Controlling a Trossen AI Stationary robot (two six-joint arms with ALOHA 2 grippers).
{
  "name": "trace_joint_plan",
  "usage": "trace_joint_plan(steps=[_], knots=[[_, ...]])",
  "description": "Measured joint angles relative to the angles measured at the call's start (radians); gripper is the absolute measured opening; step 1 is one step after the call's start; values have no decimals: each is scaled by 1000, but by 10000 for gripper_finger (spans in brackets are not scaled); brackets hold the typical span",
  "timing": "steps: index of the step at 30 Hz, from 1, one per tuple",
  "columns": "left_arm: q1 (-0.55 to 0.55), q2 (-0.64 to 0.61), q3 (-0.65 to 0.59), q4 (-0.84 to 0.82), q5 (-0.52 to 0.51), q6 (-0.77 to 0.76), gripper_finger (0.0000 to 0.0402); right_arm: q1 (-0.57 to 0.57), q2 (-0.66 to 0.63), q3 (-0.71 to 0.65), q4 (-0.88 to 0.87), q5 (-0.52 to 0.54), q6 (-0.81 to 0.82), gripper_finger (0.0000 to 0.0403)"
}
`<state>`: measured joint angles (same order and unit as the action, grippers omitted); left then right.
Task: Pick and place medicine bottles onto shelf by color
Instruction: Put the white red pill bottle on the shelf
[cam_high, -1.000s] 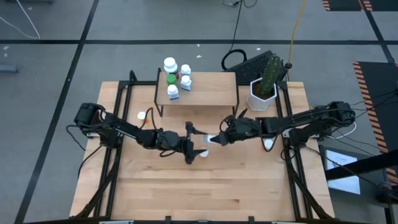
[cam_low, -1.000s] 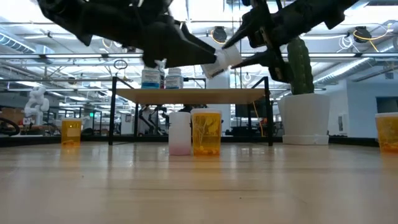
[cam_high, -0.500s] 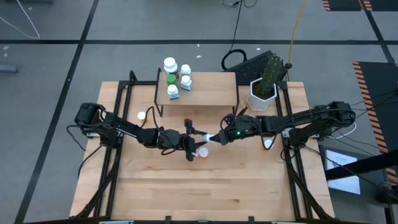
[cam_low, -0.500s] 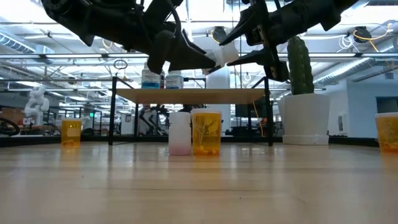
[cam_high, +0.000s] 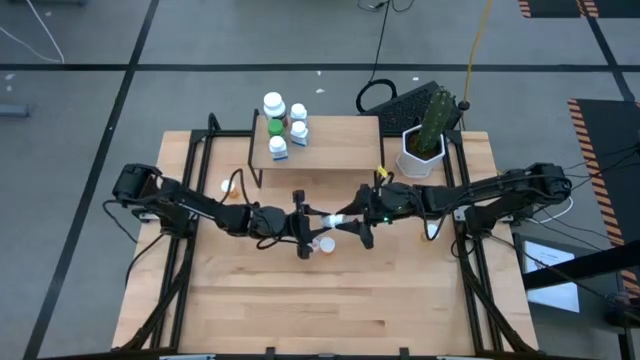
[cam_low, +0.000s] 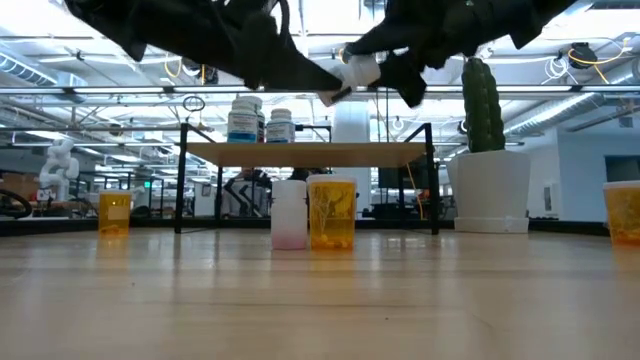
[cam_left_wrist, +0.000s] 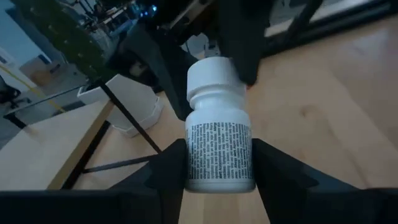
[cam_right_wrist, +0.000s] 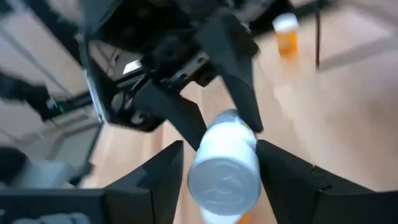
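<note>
Currently, left to right across the table (cam_high: 400, 300):

Item: orange bottle (cam_high: 229, 187) with white cap, standing near the table's left edge, beside the shelf (cam_high: 330, 150) leg.

Item: shelf, carrying five bottles (cam_high: 283, 122) clustered at its left end, white-capped, one with a green body.

Item: left gripper (cam_high: 308, 222), reaching toward the table's middle; its fingers (cam_left_wrist: 163, 171) are pressing both sides of a white bottle (cam_left_wrist: 219, 137), held in the air by its printed body.

Item: two bottles (cam_low: 312, 212), one white and one orange, standing on the table under the meeting grippers.

Item: right gripper (cam_high: 352, 226), sitting at the white bottle's cap end, its jaws spread apart on either side of the cap without gripping.

Item: cactus pot (cam_high: 421, 150), standing at the shelf's right.
</note>
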<state>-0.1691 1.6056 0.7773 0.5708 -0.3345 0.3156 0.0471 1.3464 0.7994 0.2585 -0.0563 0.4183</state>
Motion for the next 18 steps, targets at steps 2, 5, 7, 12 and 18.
trace_joint_plan(steps=[2, 5, 7, 12, 18], knots=[[1, -34, 0, -40, 8, -43, 165, 0, -11, 0, 19, -3, -137, 207], [15, -85, 0, -101, 88, -122, 154, 1, -19, 3, 78, -32, -369, 229], [29, -119, 0, -129, 191, -180, 154, 8, -33, 2, 89, -56, -503, 245], [76, -155, 0, -109, 521, -273, 165, 49, -34, 3, 198, -77, -700, 274], [139, -152, 0, -12, 804, -379, 158, 105, -34, 2, 216, -203, -895, 285]])
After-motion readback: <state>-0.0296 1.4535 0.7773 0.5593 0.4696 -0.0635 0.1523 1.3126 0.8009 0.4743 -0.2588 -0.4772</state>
